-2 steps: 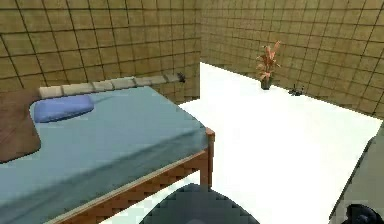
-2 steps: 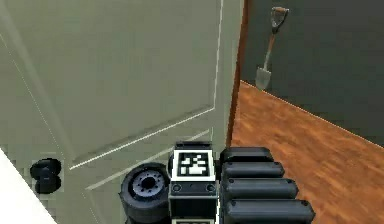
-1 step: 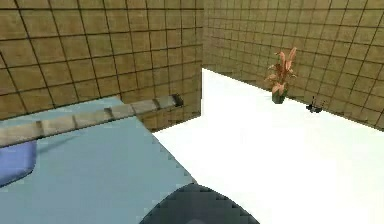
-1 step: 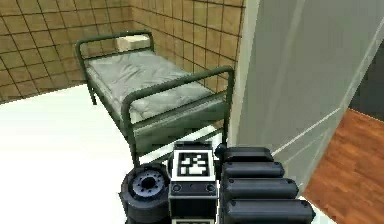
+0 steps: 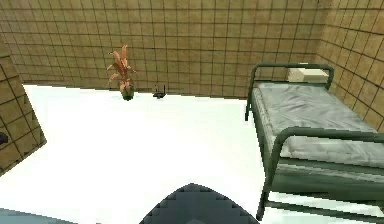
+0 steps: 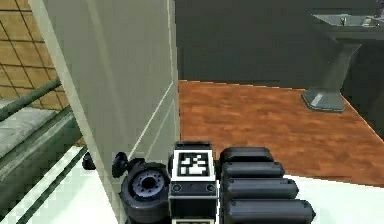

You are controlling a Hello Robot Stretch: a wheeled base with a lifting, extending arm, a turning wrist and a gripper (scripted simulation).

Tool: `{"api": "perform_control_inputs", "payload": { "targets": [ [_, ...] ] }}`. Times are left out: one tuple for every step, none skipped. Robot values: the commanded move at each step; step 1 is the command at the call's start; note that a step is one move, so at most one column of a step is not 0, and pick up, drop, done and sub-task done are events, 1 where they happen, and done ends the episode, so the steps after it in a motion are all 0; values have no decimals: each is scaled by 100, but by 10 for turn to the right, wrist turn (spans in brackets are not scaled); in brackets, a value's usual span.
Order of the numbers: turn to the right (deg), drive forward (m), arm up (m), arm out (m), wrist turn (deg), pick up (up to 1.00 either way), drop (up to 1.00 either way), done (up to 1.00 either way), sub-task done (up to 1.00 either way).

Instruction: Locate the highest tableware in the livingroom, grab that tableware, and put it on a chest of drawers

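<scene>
In the arm side view the arm lies drawn in along the bottom edge as stacked dark segments [image 6: 262,185], with a white square with black marks [image 6: 193,165] at its end. Left of that sits the gripper's [image 6: 104,161] dark round body, with two small dark fingertips [image 6: 89,160] in front of a pale door. I cannot tell whether it holds anything. A small dark object [image 5: 158,94] lies on the floor by the far tiled wall in the forward view; its kind is unclear.
A dark metal-framed bed [image 5: 310,125] with a grey mattress fills the forward view's right, and its rail [image 6: 25,120] shows again. A potted plant [image 5: 123,72] stands by the tiled wall. The pale door [image 6: 115,75] stands beside a wood-floored room with a pedestal sink [image 6: 345,45]. White floor [image 5: 130,140] lies ahead.
</scene>
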Motion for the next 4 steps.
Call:
{"api": "perform_control_inputs", "payload": {
  "targets": [
    [60, 0, 0, 0, 0, 0, 0, 0, 0],
    [30, 0, 0, 0, 0, 0, 0, 0, 0],
    [0, 75, 0, 0, 0, 0, 0, 0, 0],
    [0, 100, 0, 0, 0, 0, 0, 0, 0]
  ]
}}
